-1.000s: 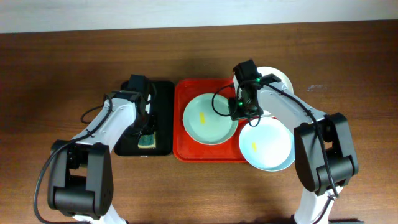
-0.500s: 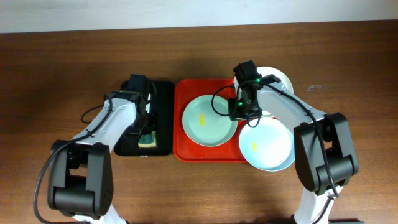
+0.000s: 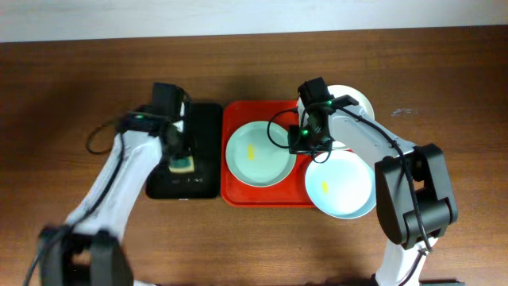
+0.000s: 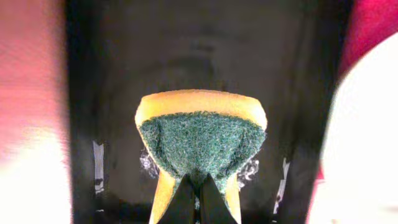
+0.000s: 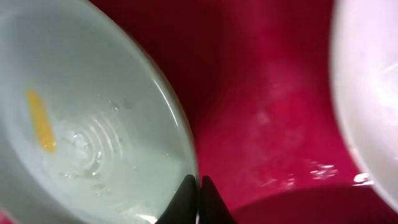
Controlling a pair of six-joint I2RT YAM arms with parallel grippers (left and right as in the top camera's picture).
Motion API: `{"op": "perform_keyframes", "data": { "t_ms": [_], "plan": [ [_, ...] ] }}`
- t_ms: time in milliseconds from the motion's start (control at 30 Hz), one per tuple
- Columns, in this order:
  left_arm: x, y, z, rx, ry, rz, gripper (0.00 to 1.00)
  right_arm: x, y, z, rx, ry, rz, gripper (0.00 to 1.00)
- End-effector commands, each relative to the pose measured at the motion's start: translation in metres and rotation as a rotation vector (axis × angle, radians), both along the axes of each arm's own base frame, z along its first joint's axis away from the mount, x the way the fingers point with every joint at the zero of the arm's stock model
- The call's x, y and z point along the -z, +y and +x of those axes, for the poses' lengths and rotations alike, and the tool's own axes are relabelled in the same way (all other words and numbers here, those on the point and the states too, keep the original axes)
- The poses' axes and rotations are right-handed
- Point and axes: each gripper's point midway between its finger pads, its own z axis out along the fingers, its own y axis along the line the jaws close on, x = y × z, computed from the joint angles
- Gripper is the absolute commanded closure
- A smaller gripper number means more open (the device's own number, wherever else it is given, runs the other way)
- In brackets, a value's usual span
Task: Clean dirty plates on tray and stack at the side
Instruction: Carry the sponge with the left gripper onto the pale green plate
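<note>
Clamped shut, the right gripper [image 3: 300,145] pinches the right-hand rim of the mint plate [image 3: 258,155], which lies flat on the left half of the red tray [image 3: 238,195]. From the right wrist view, the two fingertips meet right on that thin rim, with bare red tray floor beside them. A yellow smear [image 3: 253,150] sits near the middle of this plate, and a few water drops glint on its surface. A second mint plate [image 3: 343,187] lies at the tray's lower right corner, part on the tray and part hanging out over the brown tabletop [image 3: 79,79]; it too has a small yellow mark in the middle. A white plate [image 3: 357,100] sits at the tray's upper right corner, mostly hidden under the right arm. On the other side, the left gripper [image 3: 181,161] is over the black tray [image 3: 205,127], which stands just beside the red one on its left. Its fingers are closed on a sponge [image 4: 200,140], yellow with a green scouring face, squeezing it so that the lower end bunches between them. Whether the sponge touches the black tray floor I cannot tell.
</note>
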Motion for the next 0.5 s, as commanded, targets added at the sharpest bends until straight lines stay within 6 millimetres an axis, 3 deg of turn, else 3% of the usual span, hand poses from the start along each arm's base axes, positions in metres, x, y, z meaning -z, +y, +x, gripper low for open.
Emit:
{"op": "perform_keyframes", "data": {
  "t_ms": [0, 167, 300, 467],
  "plan": [
    [-0.053, 0.014, 0.009, -0.028, -0.165, 0.051, 1.0, 0.002, 0.011, -0.008, 0.033, 0.057, 0.065, 0.96],
    [-0.072, 0.012, 0.014, 0.024, -0.158, 0.066, 1.0, 0.002, 0.012, -0.004, 0.036, 0.044, 0.069, 0.96],
    [-0.086, 0.0, 0.03, 0.076, -0.11, 0.03, 1.0, 0.002, 0.008, 0.001, 0.112, 0.044, 0.056, 0.96],
    [-0.055, -0.03, 0.041, 0.124, -0.007, -0.097, 1.0, 0.003, 0.008, 0.002, 0.125, 0.043, 0.051, 0.96]
  ]
}}
